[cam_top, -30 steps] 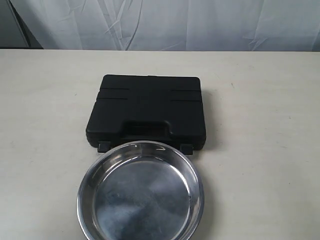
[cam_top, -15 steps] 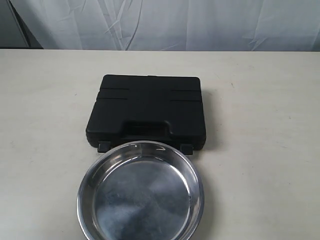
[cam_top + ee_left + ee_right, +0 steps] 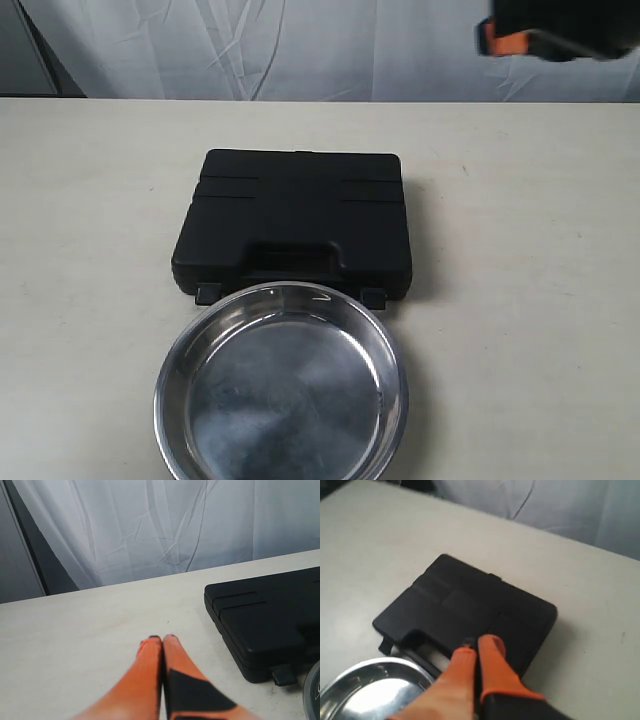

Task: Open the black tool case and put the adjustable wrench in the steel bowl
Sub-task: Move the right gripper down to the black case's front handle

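Note:
The black tool case (image 3: 295, 222) lies shut and flat mid-table, its handle and two latches facing the steel bowl (image 3: 281, 385), which sits just in front of it. The adjustable wrench is hidden. My left gripper (image 3: 162, 639) is shut with nothing held, well above bare table to the left of the case (image 3: 270, 620). My right gripper (image 3: 479, 644) is shut and empty, held high above the case (image 3: 465, 615), near its handle end; the bowl's rim (image 3: 375, 685) shows below it. In the exterior view only part of the right arm (image 3: 560, 35) shows at the top right.
The pale table (image 3: 90, 200) stretches on both sides of the case. A white curtain (image 3: 330, 45) hangs behind the table's far edge.
Part of the right arm has come into the exterior view at the top right. The case and the bowl have not moved.

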